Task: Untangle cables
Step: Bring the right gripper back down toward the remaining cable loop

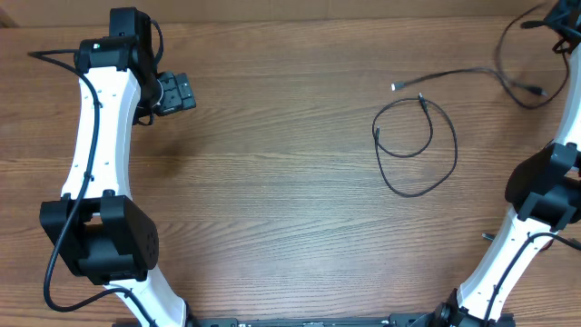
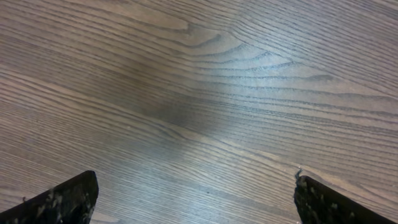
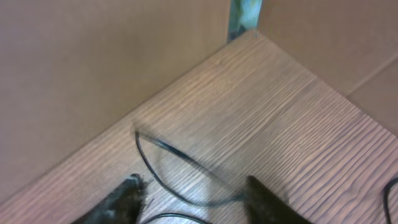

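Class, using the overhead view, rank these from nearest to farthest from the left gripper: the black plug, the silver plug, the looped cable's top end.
Measured from the left gripper:
1. The silver plug, right of centre, leftmost of the three.
2. The looped cable's top end, just right of that plug.
3. The black plug, near the table's right edge.

Cable [image 3: 146,167] blurred in right wrist view, runs off bottom edge. Plug end [image 1: 396,87] overhead too small to identify type.
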Controlling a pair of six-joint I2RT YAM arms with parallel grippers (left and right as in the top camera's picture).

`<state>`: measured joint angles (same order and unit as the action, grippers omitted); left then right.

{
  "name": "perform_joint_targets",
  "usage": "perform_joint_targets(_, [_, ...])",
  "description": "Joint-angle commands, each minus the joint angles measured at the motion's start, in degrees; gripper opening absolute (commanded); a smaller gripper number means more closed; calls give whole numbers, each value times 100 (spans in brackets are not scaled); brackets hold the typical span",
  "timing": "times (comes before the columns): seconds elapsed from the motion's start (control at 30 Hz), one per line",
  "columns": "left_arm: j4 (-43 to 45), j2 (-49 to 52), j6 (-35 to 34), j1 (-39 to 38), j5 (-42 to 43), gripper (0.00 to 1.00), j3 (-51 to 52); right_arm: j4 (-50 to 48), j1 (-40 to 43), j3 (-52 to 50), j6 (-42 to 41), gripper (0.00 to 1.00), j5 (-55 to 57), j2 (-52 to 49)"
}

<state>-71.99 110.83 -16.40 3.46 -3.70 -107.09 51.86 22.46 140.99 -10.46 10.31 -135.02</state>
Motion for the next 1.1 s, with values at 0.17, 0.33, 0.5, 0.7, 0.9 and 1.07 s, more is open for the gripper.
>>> perform_joint_targets(0.17, [24, 72, -52, -26, -31, 100, -63, 586, 17, 35, 11, 100, -214, -11])
perform_joint_targets(0.33, [24, 72, -52, -26, -31, 100, -63, 1314, 17, 42, 9, 100, -2367, -11])
perform_joint_targets(0.5, [24, 72, -52, -26, -31, 100, -63, 2363, -61, 42, 13, 100, -3292, -11])
perform_joint_targets(0.7, [24, 72, -52, -26, -31, 100, -66, 3547, -251, 39, 874, 100, -3287, -13])
perform_joint_targets(0.9, [24, 72, -52, -26, -31, 100, -63, 4308, -446, 39, 1097, 100, -3029, -13])
perform_joint_targets(1.07, [24, 72, -52, -26, -31, 100, -63, 4520, -684, 39, 1097, 100, -2920, -13])
